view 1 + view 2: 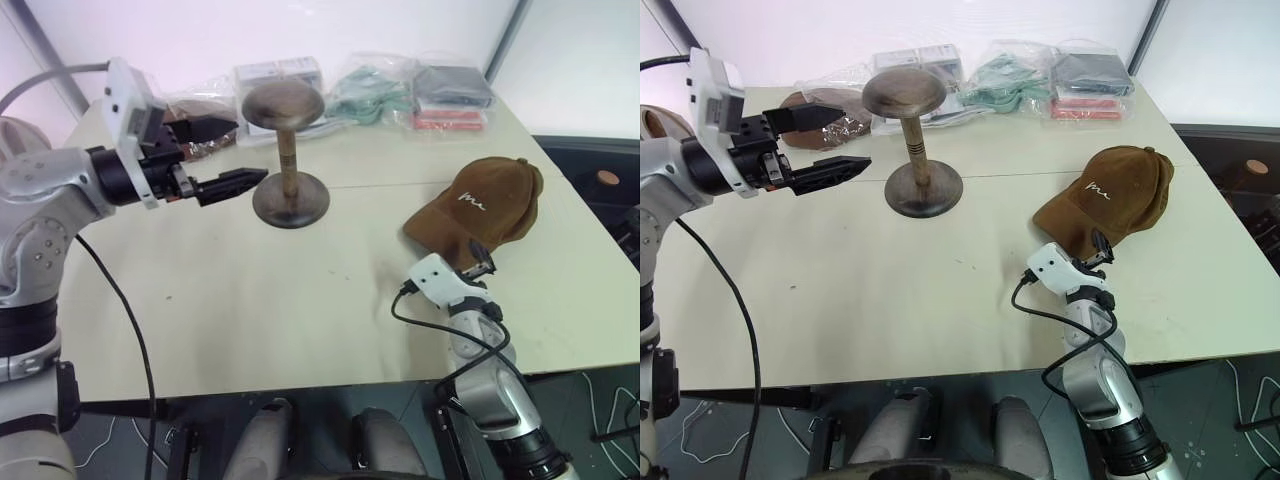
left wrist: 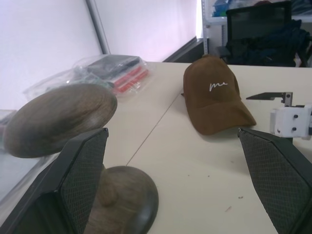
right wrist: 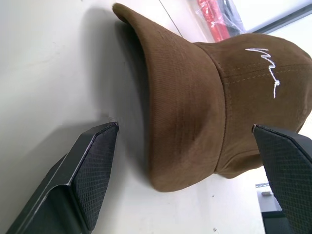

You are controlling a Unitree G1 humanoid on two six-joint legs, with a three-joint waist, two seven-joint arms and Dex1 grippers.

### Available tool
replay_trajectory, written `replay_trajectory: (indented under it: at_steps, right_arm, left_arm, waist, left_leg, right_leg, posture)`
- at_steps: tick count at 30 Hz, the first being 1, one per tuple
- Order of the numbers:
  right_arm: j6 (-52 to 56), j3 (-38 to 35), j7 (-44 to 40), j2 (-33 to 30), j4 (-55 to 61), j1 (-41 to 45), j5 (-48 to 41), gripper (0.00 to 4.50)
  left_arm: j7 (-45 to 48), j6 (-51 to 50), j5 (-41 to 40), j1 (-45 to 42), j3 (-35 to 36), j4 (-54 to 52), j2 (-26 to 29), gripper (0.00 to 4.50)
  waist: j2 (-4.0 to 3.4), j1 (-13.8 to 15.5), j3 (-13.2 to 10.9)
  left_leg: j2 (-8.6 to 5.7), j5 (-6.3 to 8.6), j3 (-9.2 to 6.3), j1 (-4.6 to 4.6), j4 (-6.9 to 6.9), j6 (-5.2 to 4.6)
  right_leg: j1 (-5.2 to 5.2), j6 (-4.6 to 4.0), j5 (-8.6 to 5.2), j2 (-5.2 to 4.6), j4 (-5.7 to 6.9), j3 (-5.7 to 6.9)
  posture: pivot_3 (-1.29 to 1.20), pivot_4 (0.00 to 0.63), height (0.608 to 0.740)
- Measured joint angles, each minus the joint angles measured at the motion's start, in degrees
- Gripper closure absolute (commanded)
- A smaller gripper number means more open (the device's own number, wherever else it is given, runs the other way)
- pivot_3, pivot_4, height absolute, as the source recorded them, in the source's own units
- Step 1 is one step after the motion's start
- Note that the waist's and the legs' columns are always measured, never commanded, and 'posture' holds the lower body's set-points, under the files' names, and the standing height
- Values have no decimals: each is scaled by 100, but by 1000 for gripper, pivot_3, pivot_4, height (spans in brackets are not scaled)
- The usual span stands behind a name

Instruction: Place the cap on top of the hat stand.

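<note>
The brown cap (image 1: 487, 203) with white script lies on the right half of the table (image 1: 250, 300), brim toward me. My right gripper (image 3: 185, 127) is at the brim's front edge, open, one finger on each side of the brim (image 3: 170, 112) without clamping it. The dark wooden hat stand (image 1: 286, 150) stands upright at the table's back middle, its domed top (image 2: 58, 117) bare. My left gripper (image 1: 248, 152) hovers just left of the stand at dome height, open and holding nothing, pointing toward the stand and cap (image 2: 214, 92).
Along the table's far edge lie clear bags (image 1: 450, 95) of dark and red items, a green bundle (image 1: 365, 90), a white box (image 1: 280, 72) and a reddish-brown hat in plastic (image 1: 195, 118). A seam crosses the tabletop behind the stand's base. A dark chair (image 2: 263, 29) stands beyond the table.
</note>
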State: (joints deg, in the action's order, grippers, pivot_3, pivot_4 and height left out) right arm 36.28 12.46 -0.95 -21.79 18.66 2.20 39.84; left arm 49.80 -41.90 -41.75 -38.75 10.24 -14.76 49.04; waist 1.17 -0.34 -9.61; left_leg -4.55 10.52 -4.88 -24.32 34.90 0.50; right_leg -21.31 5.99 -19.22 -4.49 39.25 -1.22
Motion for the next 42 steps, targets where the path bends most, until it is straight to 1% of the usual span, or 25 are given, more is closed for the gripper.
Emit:
replay_trajectory:
  at_steps: [6,7,8,9,10,14,15,18,24,32,33,35,42]
  right_arm:
    - [-71,-168,52,-193,-60,-121,97,26]
    - [-69,-183,51,-193,-85,-121,124,544]
    - [-62,-192,51,-196,-125,-130,152,739]
    - [-62,-202,50,-201,-173,-147,165,1222]
    - [-60,-217,47,-203,-254,-155,170,1796]
    - [-49,-275,20,-224,-373,-165,172,3773]
    - [-37,-349,38,-223,-366,-139,195,4119]
    - [32,-563,49,-228,-383,-80,267,4119]
    - [-73,-558,134,-172,-495,-87,293,4119]
    - [-584,-598,764,-112,-686,11,323,4119]
    - [-707,-601,864,-132,-713,13,329,4322]
    - [-922,-614,1027,-158,-756,20,331,4322]
    - [-1290,-676,1283,-166,-857,62,332,4322]
  left_arm:
    - [-22,14,9,0,0,0,-65,0]
    - [-23,17,10,0,0,0,-67,0]
    - [-23,21,10,0,0,-1,-72,0]
    - [-25,22,11,0,0,0,-80,0]
    - [-29,23,12,0,0,0,-94,0]
    - [-37,24,24,0,-2,-3,-111,0]
    - [-39,27,32,0,-2,-5,-126,0]
    - [-43,27,55,0,-4,-6,-140,0]
    - [-82,27,85,0,-5,-8,-187,0]
    - [-120,28,127,0,-7,-8,-204,0]
    - [-121,28,129,0,-7,-8,-210,0]
    - [-123,31,130,0,-19,-8,-229,0]
    - [-121,93,182,-6,-51,-4,-307,0]
  waist:
    - [0,108,0]
    - [0,115,0]
    - [0,116,0]
    - [0,116,0]
    - [0,113,0]
    - [0,89,0]
    - [0,80,0]
    - [1,69,1]
    - [0,51,0]
    - [-1,16,-1]
    - [-2,7,-1]
    - [-2,-24,-1]
    - [-2,-45,-1]
  left_leg:
    - [-2,1,0,-2,1,-1]
    - [-2,1,0,-2,1,-1]
    - [-3,1,0,-2,1,-1]
    - [-4,1,0,-3,1,-1]
    - [-4,1,0,-3,1,-1]
    - [-3,1,1,-5,-6,-1]
    - [-2,1,0,-4,-6,-1]
    - [-2,1,0,-4,-7,-1]
    - [-1,0,1,-5,-15,-1]
    - [-2,-1,3,-7,-22,1]
    - [-2,-1,3,-7,-24,2]
    - [-2,-2,3,-7,-26,3]
    - [-2,-7,5,-6,-49,10]
  right_leg:
    - [0,0,0,-2,-3,1]
    - [1,0,0,-2,-4,1]
    - [1,0,0,-3,-6,1]
    - [1,0,0,-4,-7,1]
    - [1,0,0,-4,-7,0]
    - [-1,0,0,-3,-7,-1]
    - [-1,0,0,-2,-7,-1]
    - [-1,0,0,-1,-7,0]
    - [0,0,0,-1,-7,-2]
    - [0,0,0,-1,-7,-4]
    - [-1,0,0,-1,-7,-4]
    - [0,0,0,-1,-7,-4]
    - [-7,-1,-1,0,-8,-8]
  posture:
    - [0,150,740]
    - [0,150,740]
    - [0,150,740]
    - [0,150,740]
    - [0,150,740]
    - [0,150,740]
    - [0,150,740]
    - [0,150,740]
    - [0,150,740]
    - [0,150,740]
    - [0,150,740]
    - [0,150,740]
    - [0,150,740]
